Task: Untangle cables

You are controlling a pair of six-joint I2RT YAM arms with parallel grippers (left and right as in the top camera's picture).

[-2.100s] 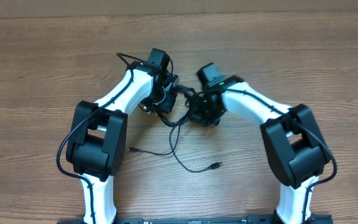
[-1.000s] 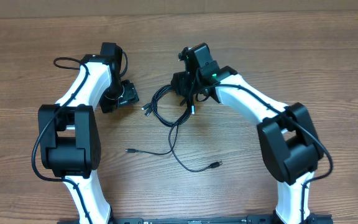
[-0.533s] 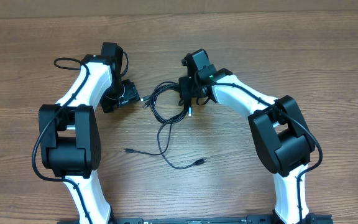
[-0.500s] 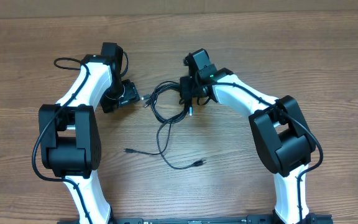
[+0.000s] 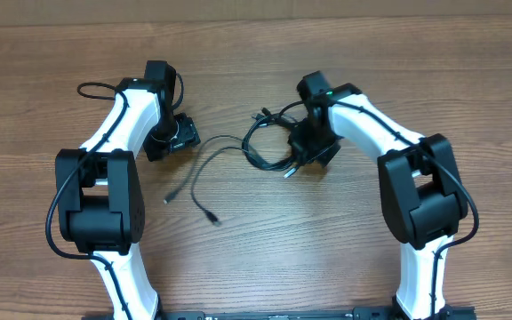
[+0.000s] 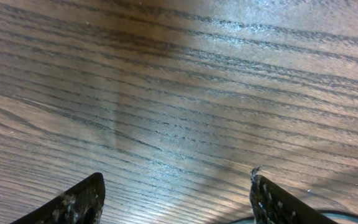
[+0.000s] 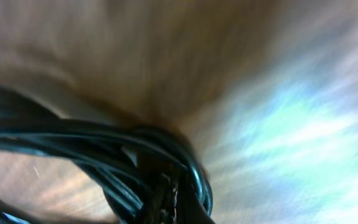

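Note:
The cables are thin black cords. A looped bundle (image 5: pixel 262 148) lies at mid table, and my right gripper (image 5: pixel 303 158) is shut on its right side. In the blurred right wrist view the loops (image 7: pixel 98 140) wrap closely round my right gripper (image 7: pixel 165 198). A loose strand (image 5: pixel 196 171) trails left and toward the front from the bundle, ending in two small plugs (image 5: pixel 169 200) on the wood. My left gripper (image 5: pixel 185 139) stands open just left of that strand. Bare wood shows between its fingertips (image 6: pixel 82 198) in the left wrist view.
The wooden table (image 5: pixel 469 80) fills the overhead view. A thicker black cable (image 5: pixel 96 89) loops off the left arm at the far left. Both arm bases (image 5: pixel 274 313) sit at the front edge.
My right gripper has shut on the cable bundle and swung right with it. The loose strand was dragged left and now lies in curves, its plugs shifting left. The left arm has moved left.

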